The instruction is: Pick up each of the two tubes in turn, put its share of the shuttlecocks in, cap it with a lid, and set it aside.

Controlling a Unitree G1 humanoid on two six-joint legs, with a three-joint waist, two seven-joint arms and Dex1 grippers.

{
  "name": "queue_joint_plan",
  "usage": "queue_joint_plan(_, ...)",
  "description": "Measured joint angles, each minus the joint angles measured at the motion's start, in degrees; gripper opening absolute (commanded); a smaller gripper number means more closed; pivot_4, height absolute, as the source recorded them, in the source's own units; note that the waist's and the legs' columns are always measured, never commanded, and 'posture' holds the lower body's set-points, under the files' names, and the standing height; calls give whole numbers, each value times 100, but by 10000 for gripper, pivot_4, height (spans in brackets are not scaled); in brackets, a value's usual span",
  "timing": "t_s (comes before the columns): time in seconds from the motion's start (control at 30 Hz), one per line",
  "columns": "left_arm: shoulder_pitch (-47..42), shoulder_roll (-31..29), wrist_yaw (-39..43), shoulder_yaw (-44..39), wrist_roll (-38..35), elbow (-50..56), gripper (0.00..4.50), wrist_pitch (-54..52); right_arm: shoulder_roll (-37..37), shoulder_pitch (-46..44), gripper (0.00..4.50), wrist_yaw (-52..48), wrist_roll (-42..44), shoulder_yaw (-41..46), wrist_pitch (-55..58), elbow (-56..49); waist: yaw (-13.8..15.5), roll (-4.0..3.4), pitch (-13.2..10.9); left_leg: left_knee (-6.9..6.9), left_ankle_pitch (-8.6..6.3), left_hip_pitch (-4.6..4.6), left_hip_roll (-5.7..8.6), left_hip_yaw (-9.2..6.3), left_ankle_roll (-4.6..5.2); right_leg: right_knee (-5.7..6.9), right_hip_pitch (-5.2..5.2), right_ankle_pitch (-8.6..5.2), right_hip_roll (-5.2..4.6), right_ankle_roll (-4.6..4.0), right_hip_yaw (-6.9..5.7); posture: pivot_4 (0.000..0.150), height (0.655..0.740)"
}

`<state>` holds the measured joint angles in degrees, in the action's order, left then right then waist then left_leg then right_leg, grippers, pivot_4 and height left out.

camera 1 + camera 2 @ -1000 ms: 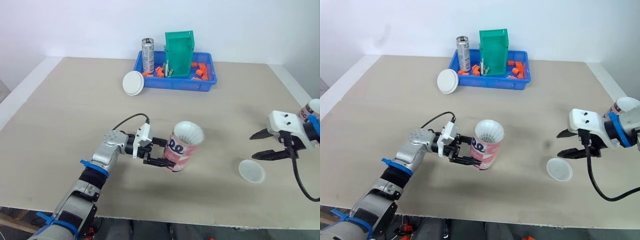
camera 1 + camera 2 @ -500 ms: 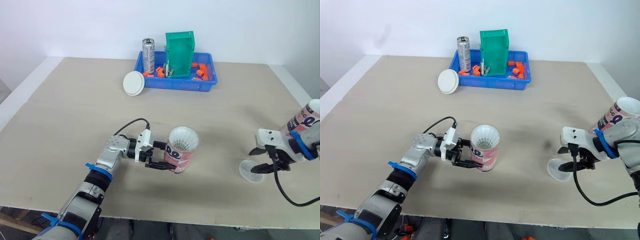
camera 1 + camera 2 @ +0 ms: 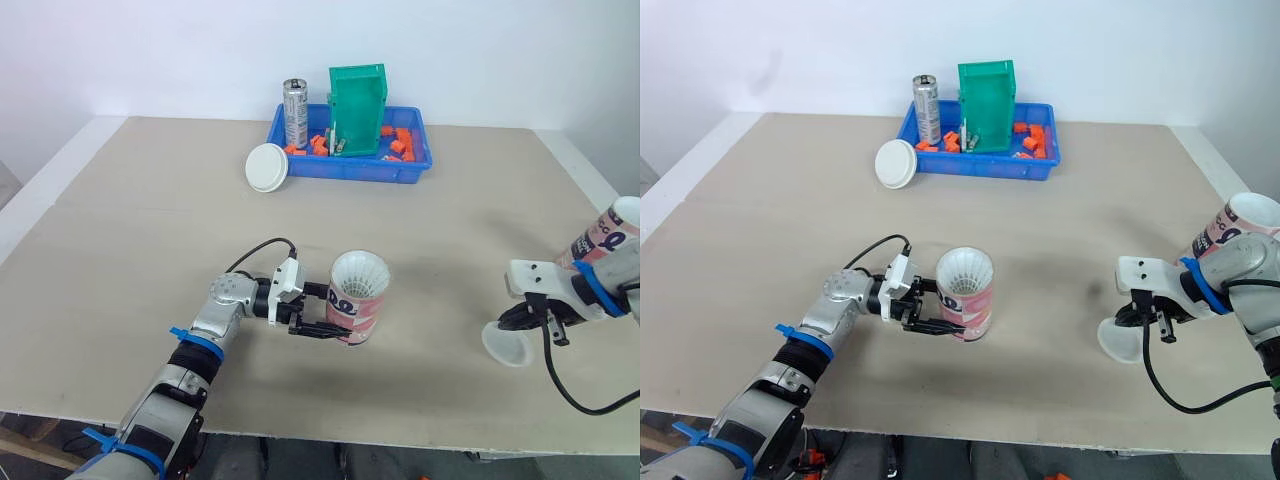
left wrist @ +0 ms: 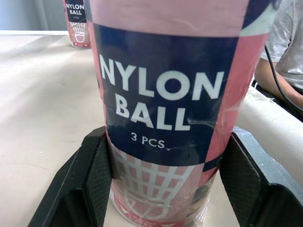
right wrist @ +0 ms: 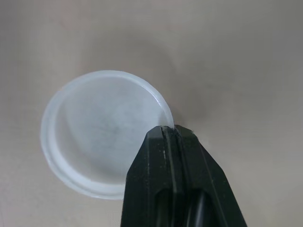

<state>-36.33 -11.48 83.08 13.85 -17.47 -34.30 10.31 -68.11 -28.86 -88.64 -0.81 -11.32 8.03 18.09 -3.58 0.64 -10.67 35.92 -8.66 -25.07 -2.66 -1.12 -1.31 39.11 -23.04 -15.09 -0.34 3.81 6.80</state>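
Left eye view: right gripper [image 3: 510, 322] pinched the lid [image 3: 507, 347] by its rim; the upright tube [image 3: 358, 298] (clamped in left gripper [image 3: 322, 311]) stood at its nine o'clock.

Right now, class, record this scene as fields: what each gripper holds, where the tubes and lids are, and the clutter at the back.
left gripper: shut on held tube, open end up, shuttlecock showing in its mouth
right gripper: shut on clear lid, pinching its rim
second tube: stands by the right arm
spare lid: beside blue tray
tray contents: can, green bin, orange bits
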Motion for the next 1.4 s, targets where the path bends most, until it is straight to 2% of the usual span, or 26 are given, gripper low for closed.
queue_joint_plan(0.33, -197, -39, 146, -1, 83, -120, 30819, -73, 0, -1085, 446, -44, 1381, 796, 1039, -1842, -60, -8, 3, 0, 7, -4, 3, -1, -3, -5, -4, 7, -1, -4, 5, 1500, 7362)
queue_joint_plan(0.47, -312, -81, 251, 28, 157, -127, 30819, -143, 165, -2018, 446, -60, 1967, 881, 1506, -2327, -61, -6, 2, -9, 7, -7, 2, -2, -3, -6, -12, 5, 0, -8, 5, 1500, 7362)
queue_joint_plan(0.53, -383, -112, 315, 37, 184, -178, 30819, -138, 486, -2642, 446, -66, 2129, 753, 1680, -2478, -76, -7, 3, -14, 7, -6, 1, 1, -3, -6, -16, 6, -1, -10, 5, 1500, 7362)
queue_joint_plan(0.63, -493, -98, 376, 56, 232, -281, 30819, -135, 884, -3210, 446, -64, 1936, 204, 1603, -2726, -78, -4, 3, -15, 7, -7, 0, -3, -3, -5, -18, 5, 1, -12, 0, 1500, 7362)
queue_joint_plan(0.77, -564, -76, 404, 63, 238, -382, 30819, -70, 1573, -3529, 446, -54, 1444, -598, 1311, -2628, -77, -1, 2, -13, 8, -19, 0, 3, -2, -6, -28, 7, -2, -11, 4, 1500, 7362)
queue_joint_plan(0.9, -586, -62, 405, 91, 239, -406, 30819, -49, 1977, -3889, 446, -107, 1226, -944, 973, -2516, -58, 1, 1, -15, 8, -22, 0, -5, -2, -6, -27, 6, 0, -8, -3, 1500, 7362)
queue_joint_plan(1.4, -556, -77, 374, 90, 239, -353, 30819, -72, 1891, -4160, 446, -149, 1377, -1326, 397, -2466, -58, 2, 1, -15, 8, -22, -2, -6, -2, -5, -28, 5, 2, -15, -4, 1500, 7362)
